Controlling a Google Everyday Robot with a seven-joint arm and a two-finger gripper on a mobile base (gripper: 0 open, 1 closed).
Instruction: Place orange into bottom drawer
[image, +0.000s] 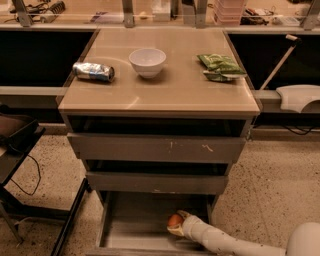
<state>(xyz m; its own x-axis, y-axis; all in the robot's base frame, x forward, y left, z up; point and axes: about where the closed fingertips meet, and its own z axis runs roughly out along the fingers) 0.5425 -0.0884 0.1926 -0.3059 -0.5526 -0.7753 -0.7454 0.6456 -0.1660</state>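
The orange is small and round and sits in my gripper, just above the floor of the bottom drawer. That drawer is pulled out under two upper drawers with scuffed fronts. My white arm reaches in from the lower right, over the drawer's right side. The gripper is shut on the orange, at the right of the drawer's middle.
On the cabinet top lie a crushed can at the left, a white bowl in the middle and a green snack bag at the right. A dark chair stands left of the cabinet. A white object is at the right.
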